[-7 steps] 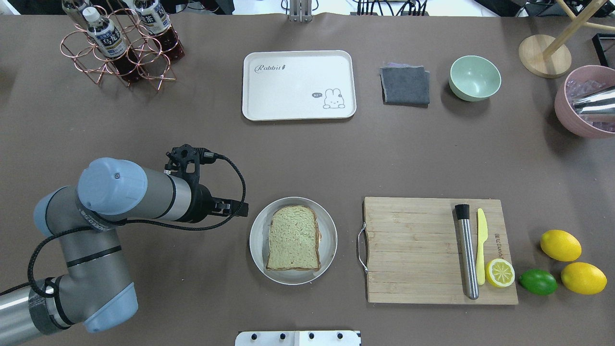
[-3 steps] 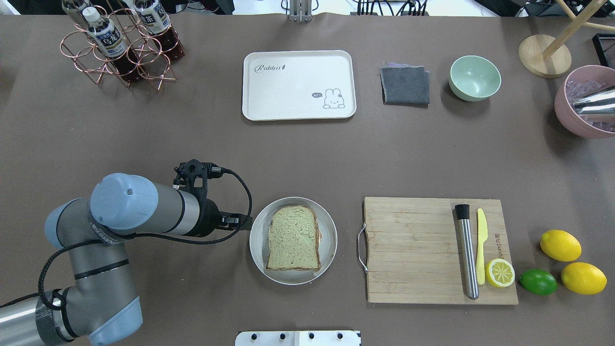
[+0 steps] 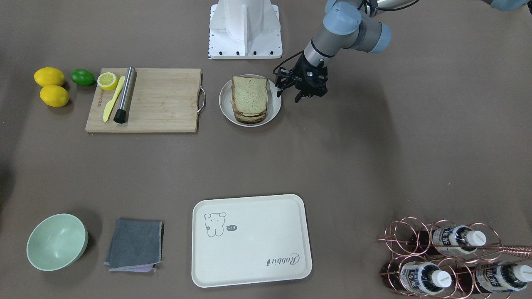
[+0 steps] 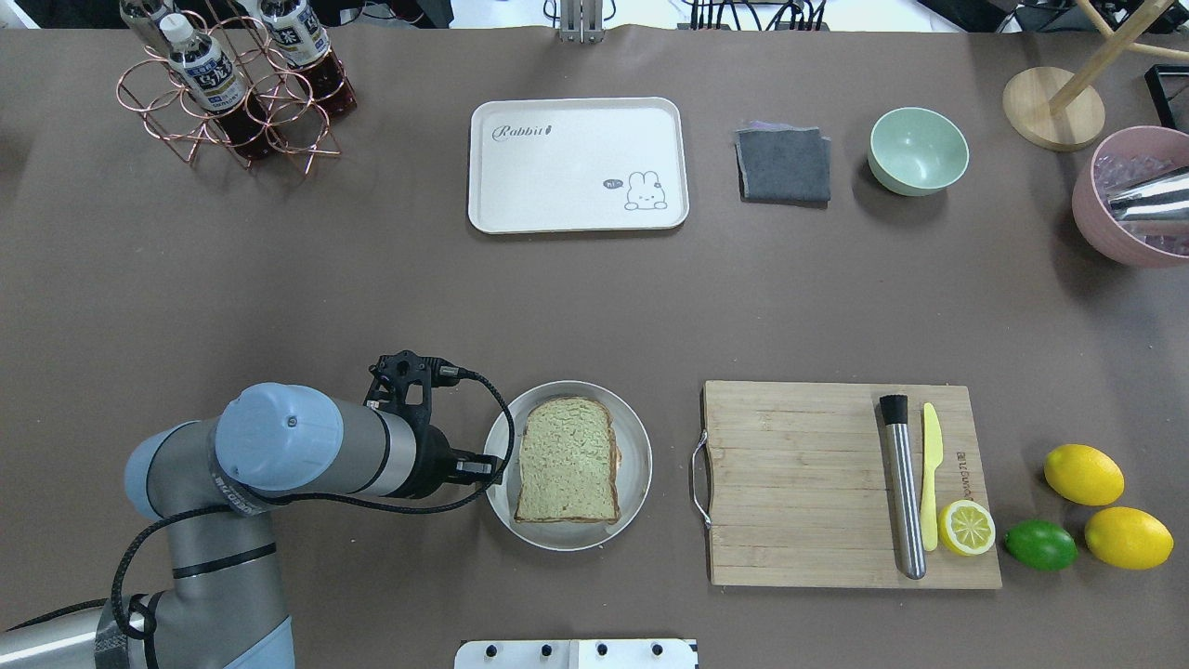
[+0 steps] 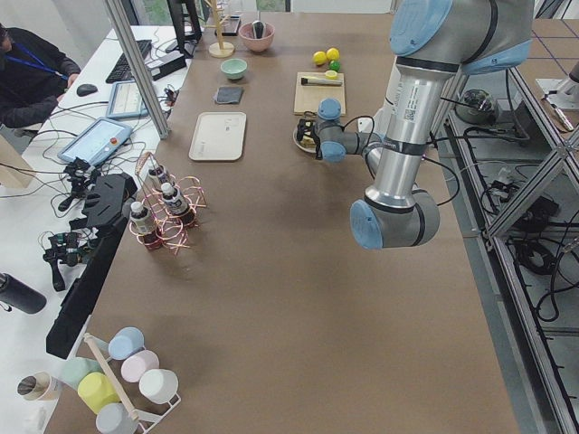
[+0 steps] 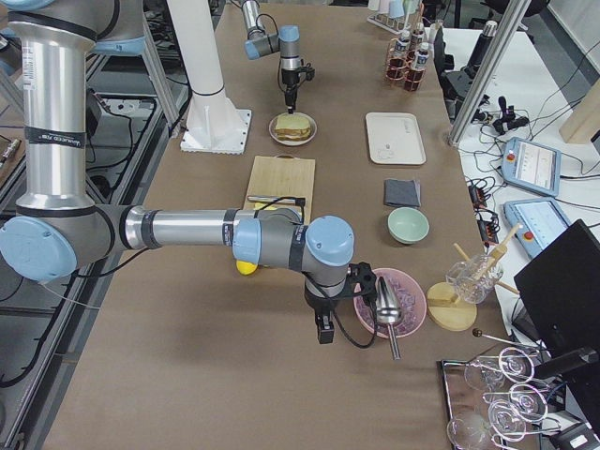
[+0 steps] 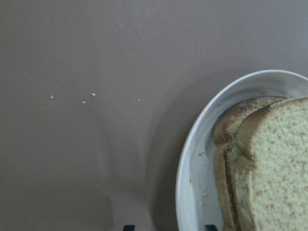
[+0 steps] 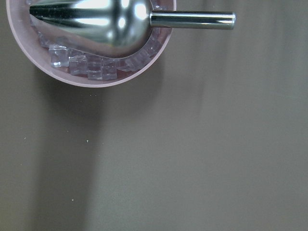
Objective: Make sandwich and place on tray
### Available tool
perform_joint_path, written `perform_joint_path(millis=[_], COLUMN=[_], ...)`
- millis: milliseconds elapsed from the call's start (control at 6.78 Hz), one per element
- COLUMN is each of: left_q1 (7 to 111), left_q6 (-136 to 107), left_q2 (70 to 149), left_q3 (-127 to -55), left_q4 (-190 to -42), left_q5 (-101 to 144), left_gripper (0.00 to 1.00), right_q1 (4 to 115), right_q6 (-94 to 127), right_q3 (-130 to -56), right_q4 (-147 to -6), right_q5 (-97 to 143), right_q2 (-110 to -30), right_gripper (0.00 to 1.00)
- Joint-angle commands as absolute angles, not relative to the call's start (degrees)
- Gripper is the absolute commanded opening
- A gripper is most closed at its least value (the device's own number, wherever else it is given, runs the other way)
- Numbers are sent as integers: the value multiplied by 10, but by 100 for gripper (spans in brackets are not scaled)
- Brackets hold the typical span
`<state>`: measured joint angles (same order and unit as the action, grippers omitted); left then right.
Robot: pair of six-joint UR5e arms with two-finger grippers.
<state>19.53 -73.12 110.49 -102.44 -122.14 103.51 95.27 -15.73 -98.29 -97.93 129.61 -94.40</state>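
Left gripper [image 4: 492, 466] slides nearer and right, reaching the plate's [image 4: 639, 437] left rim beside the sandwich [image 4: 567, 460], jaws apart, empty; right gripper's opening cannot be told.

The worktop [image 4: 279, 279] is a matt brown sheet, cutting board [image 4: 799, 483] is pale striped wood, tray [image 4: 557, 177] looks like smooth matt plastic, bread [image 4: 567, 455] is rough and porous, ice scoop [image 8: 96, 19] is mirror-shiny metal, cloth [image 4: 783, 165] is soft grey fabric.

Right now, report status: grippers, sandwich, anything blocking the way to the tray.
Left gripper open by the plate, holding nothing. Right gripper: cannot tell whether open or closed. Sandwich on the plate, tray bare. Nothing between plate and tray.
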Motion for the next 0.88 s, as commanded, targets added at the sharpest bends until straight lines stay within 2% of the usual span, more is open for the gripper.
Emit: perform_joint_path(millis=[0, 295, 442, 590, 737], left_q1=[193, 194, 195, 197, 198], left_q6=[-731, -730, -730, -730, -729], left_q2=[1121, 1123, 1123, 1123, 1124], left_q3=[-1010, -1002, -998, -998, -998], left_q4=[-1223, -1223, -1222, -1222, -1222], left_q5=[1034, 1033, 1033, 1034, 1034], left_gripper=[38, 36, 31, 6, 0], right_q1=[953, 953, 953, 953, 953], right_q6=[-157, -157, -157, -157, -157], right_q3=[-983, -983, -983, -983, -983], right_q4=[-979, -979, -979, -979, -979], right_q5=[1296, 1296, 1296, 1296, 1297], right_q2=[-945, -946, -946, -946, -947], right_gripper=[100, 100, 100, 100, 100])
